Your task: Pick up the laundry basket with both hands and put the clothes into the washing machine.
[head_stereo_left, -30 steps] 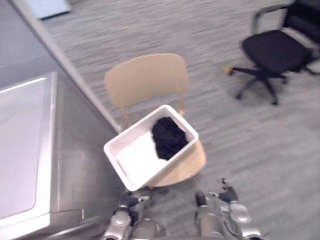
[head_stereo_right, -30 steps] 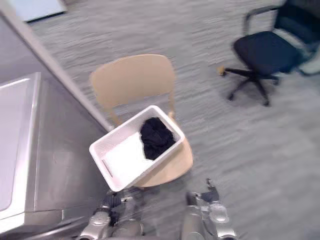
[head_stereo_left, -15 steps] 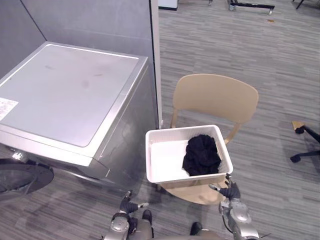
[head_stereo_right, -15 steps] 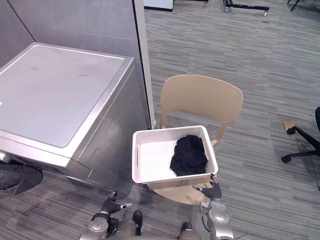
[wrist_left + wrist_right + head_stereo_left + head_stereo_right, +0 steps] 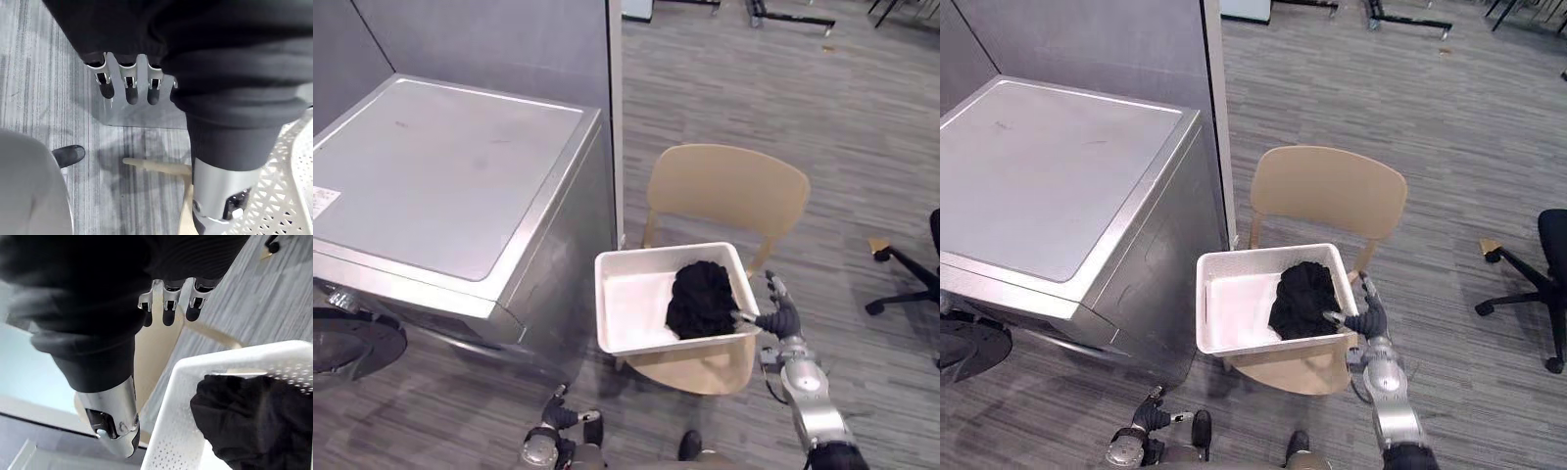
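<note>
left eye view, right hand (image 5: pixel 781 315): in the last half second you have raised it from below the laundry basket (image 5: pixel 628 305)'s near right corner to the basket's 4 o'clock side. it now sits just beside the rim.
left eye view, left hand (image 5: pixel 546 438): still low at the basket's 7 o'clock, well apart from it. i judge only the right hand is being set up, to grasp the clothes.
left eye view, task things: the basket rests on the wooden chair (image 5: pixel 729 191) with the black clothes (image 5: pixel 702 299) heaped in its right half. the washing machine (image 5: pixel 440 186) stands at the basket's 9 o'clock, and its round door (image 5: pixel 352 345) looks swung open low at the front.
right eye view, right hand pose: the forearm rises from 5 o'clock, the fingers point up along the basket's right wall and the thumb reaches toward the rim. i cannot tell whether it touches.
left wrist view, left hand: fingers (image 5: pixel 127 90) straight and relaxed, thumb (image 5: pixel 222 188) apart, holding nothing. the basket's perforated wall shows past the thumb, untouched.
right wrist view, right hand: fingers (image 5: pixel 168 308) straight, thumb (image 5: pixel 112 416) spread, so the hand is unclenched and empty. the rim and clothes lie just past the thumb, and the chair back beyond the fingers.
meaning for the task: the lift has not begun. you likely need the right hand over the black clothes before curling it.
</note>
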